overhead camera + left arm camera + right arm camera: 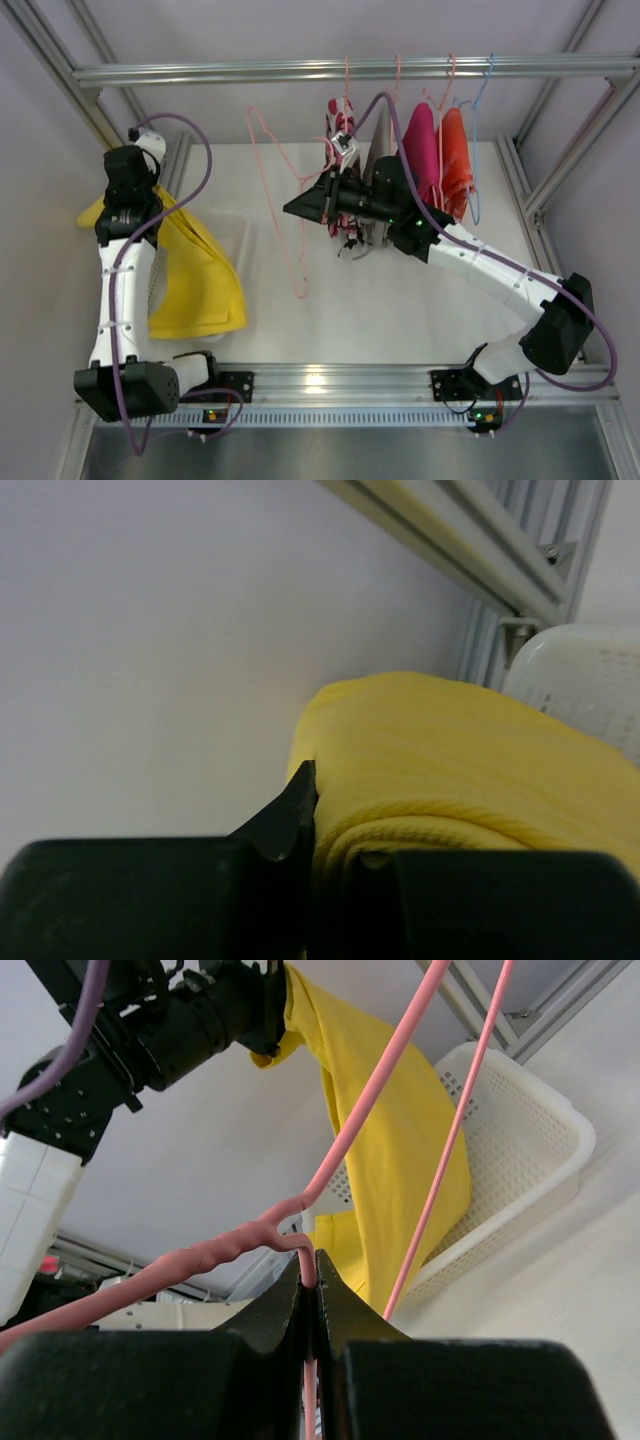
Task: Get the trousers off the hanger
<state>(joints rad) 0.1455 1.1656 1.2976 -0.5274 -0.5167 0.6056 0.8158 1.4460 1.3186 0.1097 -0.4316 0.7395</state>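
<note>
My left gripper (pixel 325 825) pinches the yellow trousers (pixel 200 285), which hang into the white basket (pixel 520 1130) beside the left wall. My right gripper (pixel 312 1280) clamps the pink hanger (pixel 380 1110) wire over open mid-table. 4 more garments, red-and-white patterned, grey, magenta and orange, hang behind and to the right.

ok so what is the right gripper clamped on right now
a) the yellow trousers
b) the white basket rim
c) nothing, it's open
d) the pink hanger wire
D: in the right wrist view the right gripper has its jaws shut on the wire of the pink hanger, while the yellow trousers are pinched in the left gripper.
</note>
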